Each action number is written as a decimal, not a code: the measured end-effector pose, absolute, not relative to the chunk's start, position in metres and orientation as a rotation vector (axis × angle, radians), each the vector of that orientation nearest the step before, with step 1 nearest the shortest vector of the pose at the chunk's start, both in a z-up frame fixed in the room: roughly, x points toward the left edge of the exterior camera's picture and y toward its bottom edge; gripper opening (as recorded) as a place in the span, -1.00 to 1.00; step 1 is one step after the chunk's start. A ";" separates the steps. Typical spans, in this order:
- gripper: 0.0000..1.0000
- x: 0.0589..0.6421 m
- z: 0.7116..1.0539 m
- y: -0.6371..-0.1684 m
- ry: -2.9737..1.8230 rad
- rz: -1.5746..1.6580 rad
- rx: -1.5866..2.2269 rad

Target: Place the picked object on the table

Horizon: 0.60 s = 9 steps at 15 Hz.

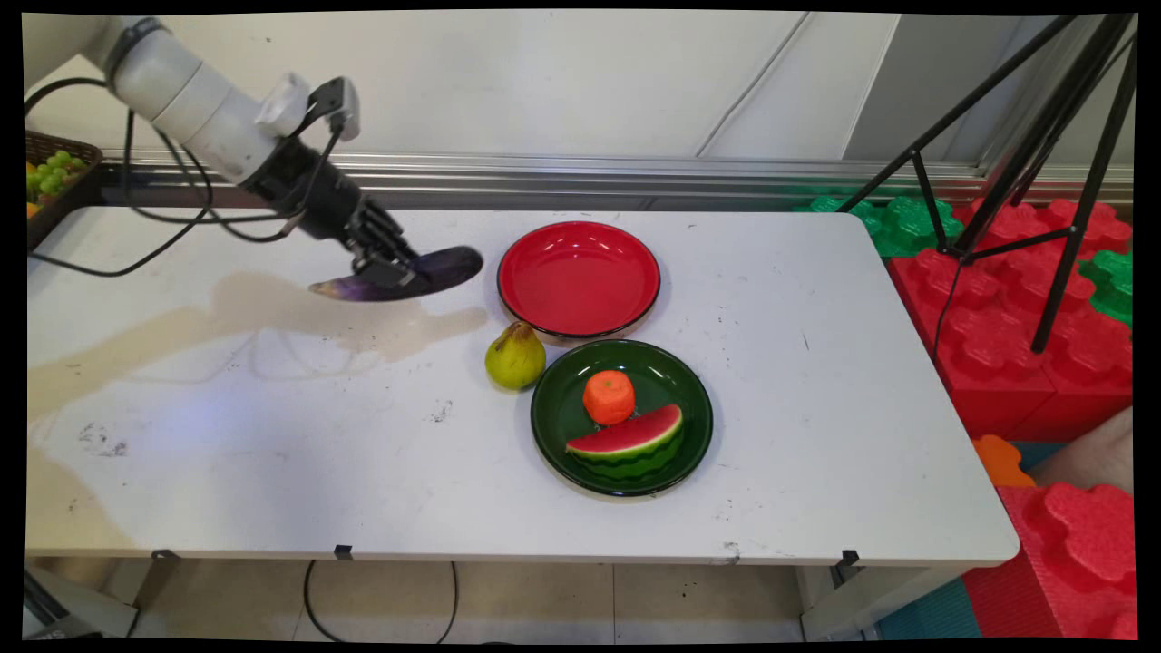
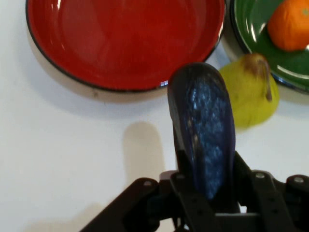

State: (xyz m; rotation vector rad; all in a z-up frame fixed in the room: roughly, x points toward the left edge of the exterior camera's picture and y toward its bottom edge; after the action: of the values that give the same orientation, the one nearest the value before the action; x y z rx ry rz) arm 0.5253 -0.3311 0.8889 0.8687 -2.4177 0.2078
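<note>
Eggplant, purple and long, is clamped crosswise between the fingers of the gripper and held above the white table. Its long axis points at the empty red plate just beyond its rounded tip, with the pear nearby.

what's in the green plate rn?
The green plate holds an orange and, in front of it, a watermelon slice. The plate's floor under the two fruits is covered. The pear stands outside, by its rim.

White arm, black gripper, perhaps three dangling black cables.
</note>
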 end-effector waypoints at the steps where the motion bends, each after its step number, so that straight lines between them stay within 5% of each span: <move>1: -1.00 0.528 0.885 -0.327 -2.427 0.199 0.869; 9: -1.00 0.539 0.838 -0.315 -2.466 0.141 0.908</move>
State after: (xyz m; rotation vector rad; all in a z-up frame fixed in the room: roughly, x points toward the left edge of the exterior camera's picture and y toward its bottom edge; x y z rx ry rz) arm 0.5392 -0.3149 0.8375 0.9076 -2.4657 0.1414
